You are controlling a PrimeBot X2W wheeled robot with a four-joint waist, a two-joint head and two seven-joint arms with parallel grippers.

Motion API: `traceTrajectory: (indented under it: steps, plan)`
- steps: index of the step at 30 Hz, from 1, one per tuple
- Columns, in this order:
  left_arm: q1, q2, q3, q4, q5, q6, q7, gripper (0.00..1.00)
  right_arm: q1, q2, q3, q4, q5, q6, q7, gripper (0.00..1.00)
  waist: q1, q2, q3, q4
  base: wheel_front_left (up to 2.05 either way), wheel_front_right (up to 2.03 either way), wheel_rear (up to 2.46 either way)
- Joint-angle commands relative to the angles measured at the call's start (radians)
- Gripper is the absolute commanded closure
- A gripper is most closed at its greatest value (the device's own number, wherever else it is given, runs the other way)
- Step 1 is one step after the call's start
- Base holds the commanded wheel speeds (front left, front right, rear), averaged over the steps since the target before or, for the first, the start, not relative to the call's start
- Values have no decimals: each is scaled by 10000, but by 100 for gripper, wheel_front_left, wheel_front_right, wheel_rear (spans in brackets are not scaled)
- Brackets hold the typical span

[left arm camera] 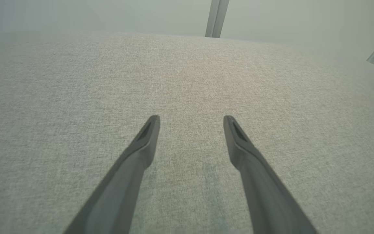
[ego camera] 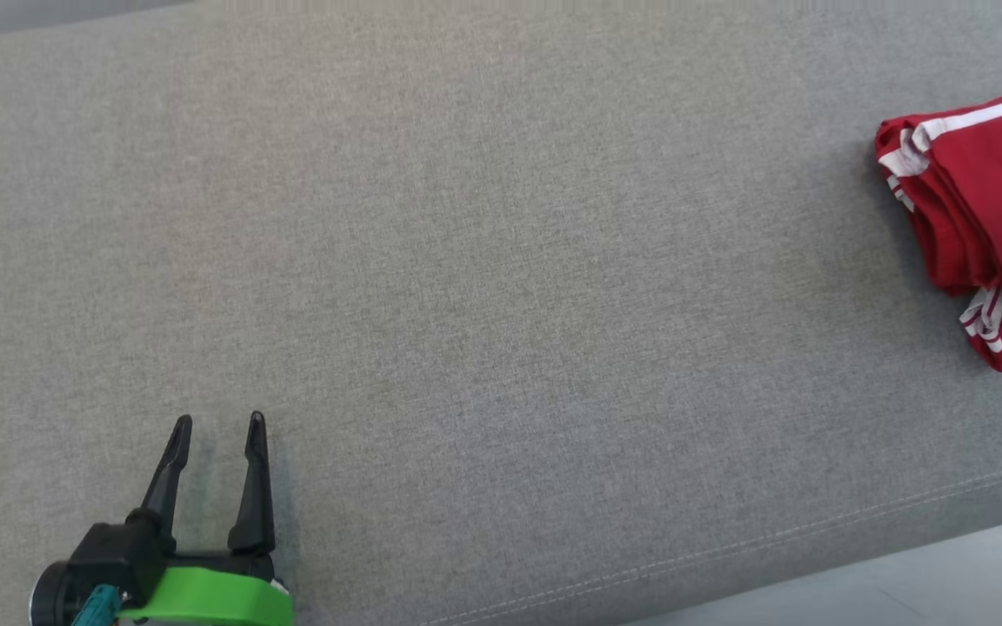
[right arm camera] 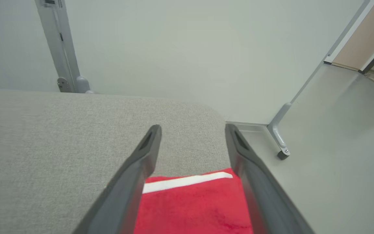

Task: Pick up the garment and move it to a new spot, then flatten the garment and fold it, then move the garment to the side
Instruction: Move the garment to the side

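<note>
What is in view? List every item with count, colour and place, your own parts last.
garment: one, red with white stripes, folded, right edge of the head view, on the padded surface.
padded surface: one, grey fabric, beneath garment and grippers.
wall panel: one, pale, behind the surface.
post: one, grey, against the wall panel.
floor: pale grey, beside the surface.
left gripper: one, dark fingers, open, lower left.
right gripper: one, dark fingers, open, over the garment.

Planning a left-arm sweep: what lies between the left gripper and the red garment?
The head view shows bare grey upholstery all the way from the left gripper to the folded red garment.
</note>
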Motion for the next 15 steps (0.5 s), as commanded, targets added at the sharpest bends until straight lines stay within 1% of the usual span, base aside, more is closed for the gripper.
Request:
traceTrajectory:
  steps: [1,4,6,8,10,12,15]
  plan:
    - [202,-31,108,33,-118,1,4,0,350,38,-46,-323,54,-14,-110,0,-1,83,-822,-135,0,0,0]
    - [425,-79,311,111,-176,6,4,0,1071,140,-339,-1385,29,-14,-210,0,-1,83,-1302,-54,0,0,0]
    - [591,-96,495,210,-250,65,6,0,1563,349,-790,-2066,-102,-15,-293,0,-1,83,-1582,26,0,0,0]
    - [721,-134,661,274,-413,150,4,0,2227,680,-1246,-2724,-466,-15,-347,0,-1,83,-1825,163,0,0,0]
    - [849,-168,680,356,-528,204,4,0,2969,1095,-1769,-3274,-1009,-15,-388,0,-1,83,-2040,353,0,0,0]
    - [920,-176,613,431,-557,219,4,0,3714,1650,-2305,-3796,-1638,-15,-411,0,-1,83,-2201,561,0,0,0]
    - [994,-183,445,573,-434,219,4,0,4874,2683,-3096,-4380,-2545,-15,-406,0,-1,83,-2359,850,0,0,0]
